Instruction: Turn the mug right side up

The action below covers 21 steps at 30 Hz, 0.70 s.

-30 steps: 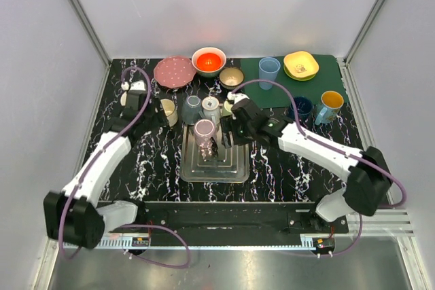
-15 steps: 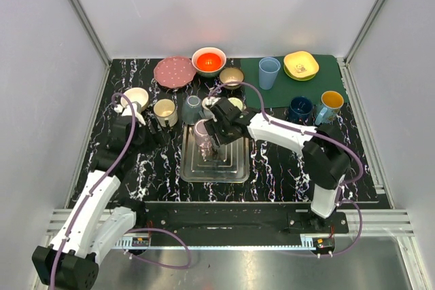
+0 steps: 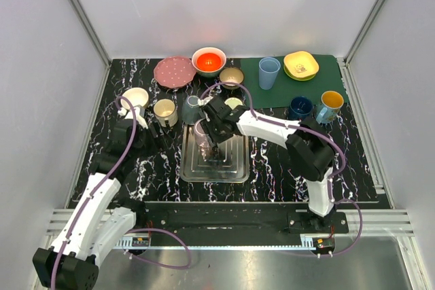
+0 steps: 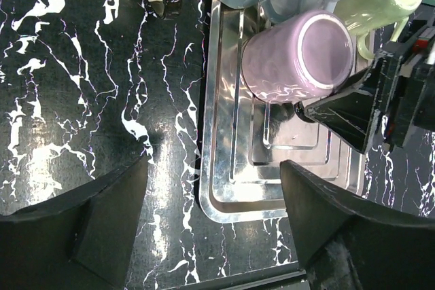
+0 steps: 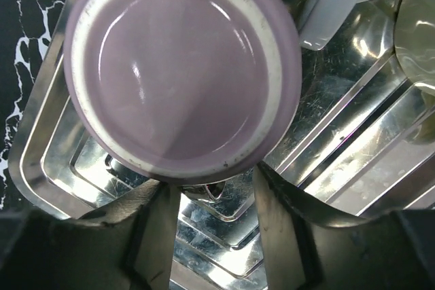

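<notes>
Your right claw hovered, fingers spread, against the side of the lilac mug, which stood base-up on the metal tray, seemingly lined up to grip and flip it.

mug, just past the right gripper: pale lilac, whitish ring on the base
tray under it: shiny silver
table by the left gripper: black with white marble veins
</notes>
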Each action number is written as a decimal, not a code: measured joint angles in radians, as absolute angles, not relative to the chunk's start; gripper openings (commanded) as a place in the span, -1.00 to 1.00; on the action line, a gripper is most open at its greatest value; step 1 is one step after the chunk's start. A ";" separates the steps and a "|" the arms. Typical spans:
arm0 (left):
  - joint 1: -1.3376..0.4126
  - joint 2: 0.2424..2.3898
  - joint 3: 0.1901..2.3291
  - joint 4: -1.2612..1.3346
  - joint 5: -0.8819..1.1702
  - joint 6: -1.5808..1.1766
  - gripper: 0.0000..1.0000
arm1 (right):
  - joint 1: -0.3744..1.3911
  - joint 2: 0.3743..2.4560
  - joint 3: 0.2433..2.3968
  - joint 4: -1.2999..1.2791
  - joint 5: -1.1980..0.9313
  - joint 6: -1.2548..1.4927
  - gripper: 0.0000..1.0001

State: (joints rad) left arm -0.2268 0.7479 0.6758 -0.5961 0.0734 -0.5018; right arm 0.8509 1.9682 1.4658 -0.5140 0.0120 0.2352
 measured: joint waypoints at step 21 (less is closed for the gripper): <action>-0.226 0.732 0.676 -0.587 0.100 -0.502 0.50 | 0.865 1.938 1.414 -0.451 -0.002 0.219 -1.00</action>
State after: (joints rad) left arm -0.2264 0.7322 0.6758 -0.5869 0.0998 -0.5022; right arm 0.8654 1.9385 1.4143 -0.4511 -0.0021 0.2188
